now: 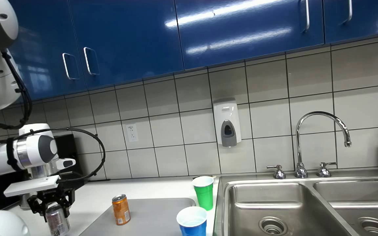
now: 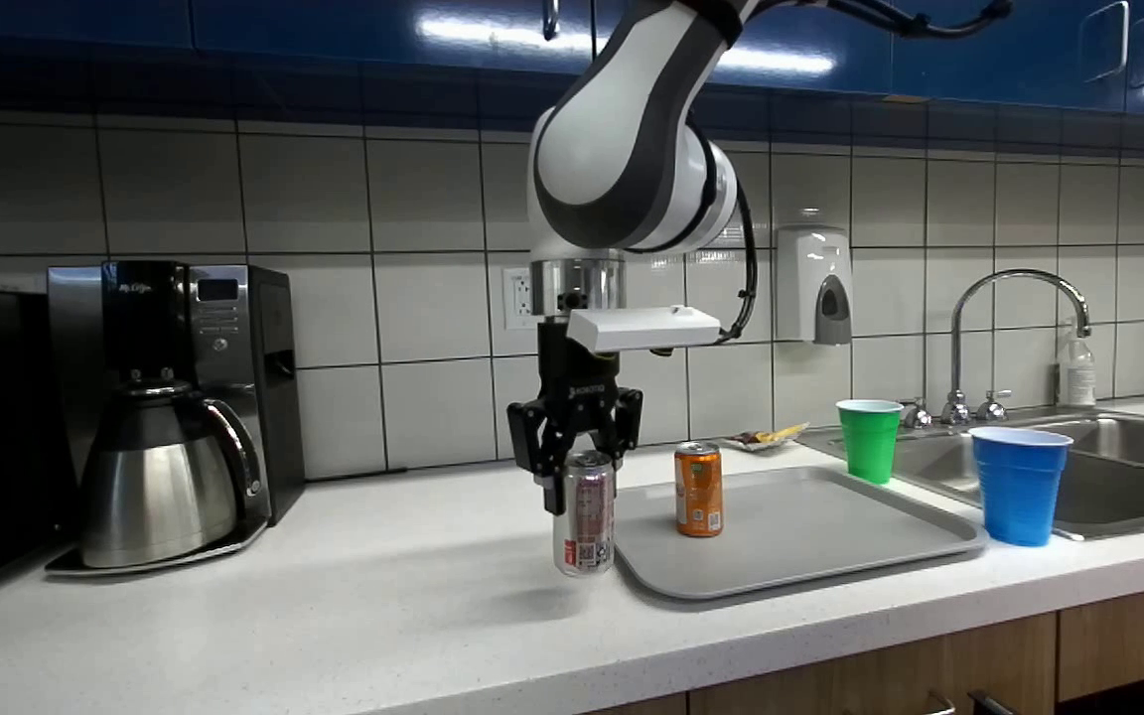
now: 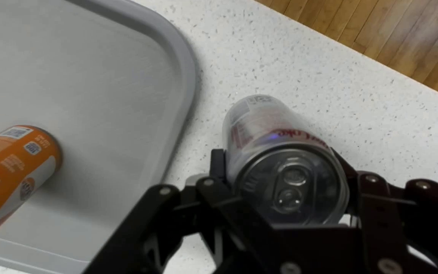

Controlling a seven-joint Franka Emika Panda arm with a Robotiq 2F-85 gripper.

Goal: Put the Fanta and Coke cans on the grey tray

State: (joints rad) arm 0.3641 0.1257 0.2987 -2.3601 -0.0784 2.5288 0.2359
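Exterior view, far left: I have a coffee maker standing on the speckled white countertop, its steel carafe seated at the base. Next along, my gripper points down with a finger on either side of the Diet Coke can, holding it near the top. That can is close to upright, outside the grey tray, just beside its left edge; I cannot tell whether the base touches the countertop. Past it, the orange Fanta can stands upright on the left part of the tray. On the tiled wall behind, I see a soap dispenser. Further right, a green cup and a blue cup stand upright between the tray and the steel sink, with the curved faucet behind. My wrist view shows a strip of countertop between the Diet Coke can and the tray's rim, with the Fanta can to the left on the tray's surface.
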